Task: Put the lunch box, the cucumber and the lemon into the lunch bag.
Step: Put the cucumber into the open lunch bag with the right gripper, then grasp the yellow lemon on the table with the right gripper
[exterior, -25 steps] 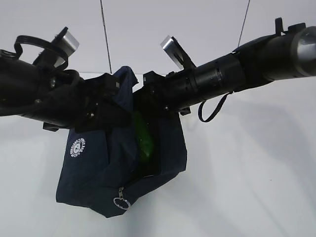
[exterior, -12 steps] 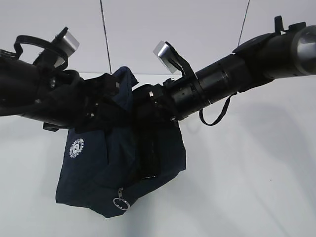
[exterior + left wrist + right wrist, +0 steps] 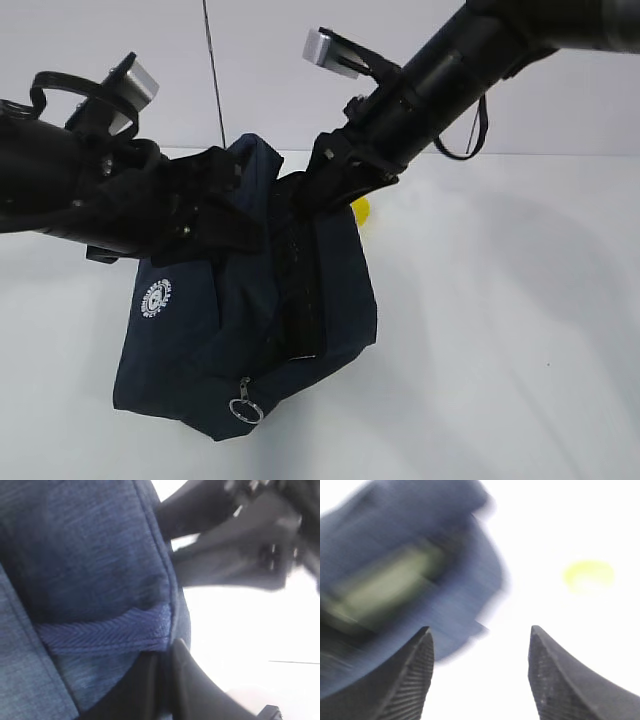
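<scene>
The navy lunch bag [image 3: 200, 330] hangs lifted at its top edge, logo facing me. My left gripper [image 3: 162, 655] is shut on the bag's fabric edge [image 3: 165, 585] beside the handle strap. My right gripper [image 3: 480, 630] is open and empty, just above the bag's mouth [image 3: 300, 195]. The yellow lemon [image 3: 361, 211] lies on the table behind the bag, and in the right wrist view the lemon [image 3: 588, 575] is beyond the fingertips. A blurred pale green shape [image 3: 387, 585] inside the bag looks like the lunch box lid. The cucumber is hidden.
A white table [image 3: 520, 350] spreads around the bag, with bare surface to the right and in front. The zipper's ring pull [image 3: 245, 409] dangles at the bag's lower front. Both arms crowd the space above the bag.
My right arm has swung up and back out of the bag's mouth with its jaws wider. The green cucumber seen in the opening no longer shows. The lemon has come into sight.
</scene>
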You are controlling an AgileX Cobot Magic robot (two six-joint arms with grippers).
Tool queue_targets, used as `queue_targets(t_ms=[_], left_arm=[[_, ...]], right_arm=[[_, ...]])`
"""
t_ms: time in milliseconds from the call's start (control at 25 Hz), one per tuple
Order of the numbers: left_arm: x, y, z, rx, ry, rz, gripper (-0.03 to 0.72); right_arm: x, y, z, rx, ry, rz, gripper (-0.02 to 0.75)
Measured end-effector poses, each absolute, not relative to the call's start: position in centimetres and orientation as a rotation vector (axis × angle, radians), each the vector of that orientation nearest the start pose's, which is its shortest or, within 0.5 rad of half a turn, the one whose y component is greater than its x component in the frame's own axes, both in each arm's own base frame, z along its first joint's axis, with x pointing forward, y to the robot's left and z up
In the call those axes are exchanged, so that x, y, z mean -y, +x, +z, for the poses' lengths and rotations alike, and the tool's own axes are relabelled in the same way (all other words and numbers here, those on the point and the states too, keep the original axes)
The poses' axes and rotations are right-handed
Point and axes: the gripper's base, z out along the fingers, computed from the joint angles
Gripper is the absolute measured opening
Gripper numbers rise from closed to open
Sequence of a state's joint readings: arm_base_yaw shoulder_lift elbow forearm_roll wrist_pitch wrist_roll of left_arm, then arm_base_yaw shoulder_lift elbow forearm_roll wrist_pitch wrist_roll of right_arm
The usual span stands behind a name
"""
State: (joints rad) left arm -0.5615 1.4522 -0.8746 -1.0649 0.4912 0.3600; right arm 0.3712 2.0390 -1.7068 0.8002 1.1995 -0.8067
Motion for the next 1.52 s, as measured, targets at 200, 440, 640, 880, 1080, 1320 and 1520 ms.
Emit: queue_targets(t_ms=[200, 440, 640, 880, 1080, 1320, 1520], left_arm=[[19.0, 23.2, 25.3, -2.491, 0.125, -1.058, 0.011], [19.0, 23.2, 25.3, -2.491, 0.128, -1.054, 0.011], [18.9, 23.2, 25.2, -2.492, 0.166, -1.022, 0.011], [18.2, 23.6, 25.1, -2.497, 0.170, -0.990, 0.011], [16.6, 24.4, 24.9, -2.523, 0.153, -0.956, 0.011], [15.9, 24.7, 24.8, -2.533, 0.145, -0.937, 0.011], [15.8, 24.7, 24.7, -2.537, 0.166, -0.919, 0.011]], right_arm=[[-20.3, 39.3, 28.5, -2.353, -1.297, 0.692, 0.470], [-18.1, 40.4, 29.3, -2.306, -1.504, 0.240, 0.470], [-17.4, 41.5, 27.3, -2.174, -1.798, 0.040, 0.470], [-18.0, 43.4, 23.0, -2.066, -1.949, 0.001, 0.471], [-18.6, 45.1, 20.7, -1.927, -1.974, -0.081, 0.471], [-19.1, 46.7, 19.0, -1.825, -1.926, -0.169, 0.471], [-19.3, 46.9, 18.6, -1.826, -1.901, -0.146, 0.471]])
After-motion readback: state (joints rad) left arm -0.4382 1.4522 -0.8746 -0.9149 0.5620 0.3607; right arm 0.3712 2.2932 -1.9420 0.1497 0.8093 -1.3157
